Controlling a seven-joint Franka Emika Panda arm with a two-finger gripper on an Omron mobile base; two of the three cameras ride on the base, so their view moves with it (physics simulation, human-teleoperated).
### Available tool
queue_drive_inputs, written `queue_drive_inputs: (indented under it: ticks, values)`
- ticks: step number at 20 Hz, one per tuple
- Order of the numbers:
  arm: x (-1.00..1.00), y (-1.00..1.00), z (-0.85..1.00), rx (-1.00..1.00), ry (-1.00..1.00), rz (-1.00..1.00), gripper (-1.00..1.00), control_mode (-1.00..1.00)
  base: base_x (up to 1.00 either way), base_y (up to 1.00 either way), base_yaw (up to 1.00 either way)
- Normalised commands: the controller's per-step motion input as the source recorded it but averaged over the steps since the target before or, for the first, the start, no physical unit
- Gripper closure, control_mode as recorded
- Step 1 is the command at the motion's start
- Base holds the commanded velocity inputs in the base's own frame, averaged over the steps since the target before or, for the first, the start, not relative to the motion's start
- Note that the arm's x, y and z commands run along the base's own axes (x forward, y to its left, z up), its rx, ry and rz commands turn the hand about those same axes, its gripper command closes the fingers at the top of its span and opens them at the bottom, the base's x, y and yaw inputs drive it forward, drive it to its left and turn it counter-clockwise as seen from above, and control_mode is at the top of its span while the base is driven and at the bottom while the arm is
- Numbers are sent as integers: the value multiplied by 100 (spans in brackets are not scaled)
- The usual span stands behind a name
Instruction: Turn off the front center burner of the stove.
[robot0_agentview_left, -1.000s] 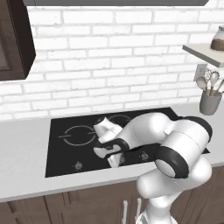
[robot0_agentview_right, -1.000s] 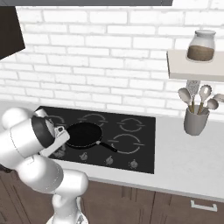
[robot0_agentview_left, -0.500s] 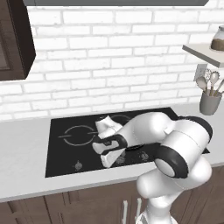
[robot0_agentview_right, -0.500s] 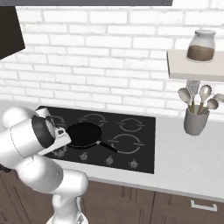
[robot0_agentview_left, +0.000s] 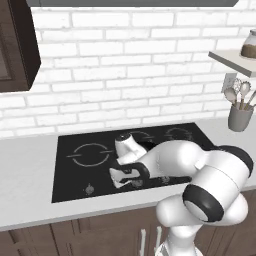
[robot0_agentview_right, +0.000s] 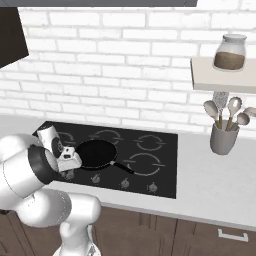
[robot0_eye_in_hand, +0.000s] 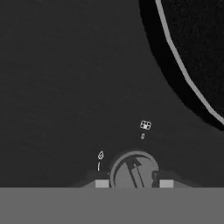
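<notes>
Left base view: stove (robot0_agentview_left: 75, 170) is a black glass cooktop in the middle of the frame, set in a pale counter (robot0_agentview_left: 25, 175) under a white brick wall. Arm reaches from the lower right toward frame centre, wrist bent down over the front edge of the glass. Gripper (robot0_agentview_left: 119, 181) sits low at the knob row, just right of one small grey knob (robot0_agentview_left: 90, 189). Fingers are too small to read here. The arm covers the front center burner. Utensil crock (robot0_agentview_left: 240, 116) is at the right edge, a jar (robot0_agentview_left: 249, 45) on a shelf above it.

Right base view: stove (robot0_agentview_right: 160, 165) is centre frame. A black frying pan (robot0_agentview_right: 96, 154) lies on the front center burner (robot0_agentview_right: 100, 146), handle pointing right; the ring is hidden under the pan. Gripper (robot0_agentview_right: 69, 165) is at the left, just beside the pan's left rim, above the knob row. Crock with spoons (robot0_agentview_right: 223, 136) is at the right.

Hand view: a round grey knob (robot0_eye_in_hand: 134, 171) sits at bottom centre, between the two finger tips (robot0_eye_in_hand: 101, 183), one on each side. The claw is parted about knob-wide; cannot tell whether the pads touch it. Small white markings are printed on the glass above the knob. The pan rim (robot0_eye_in_hand: 183, 74) curves through the upper right.
</notes>
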Motion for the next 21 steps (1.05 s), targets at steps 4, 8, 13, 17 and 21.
queue_drive_inputs:
  ticks: [4, 8, 13, 17, 21]
  values:
    - [-23, 0, 7, 0, -23, -60, 100, -100, 0, 0, 0]
    - [-26, 0, 6, 1, -22, -64, 100, -100, 0, 0, 0]
    - [-42, 0, 3, 1, -22, -66, 100, -100, 0, 0, 0]
    - [-26, -1, -14, 0, -8, -59, 100, -100, 0, 0, 0]
    - [0, 0, 0, 0, 0, 0, 100, -100, 0, 0, 0]
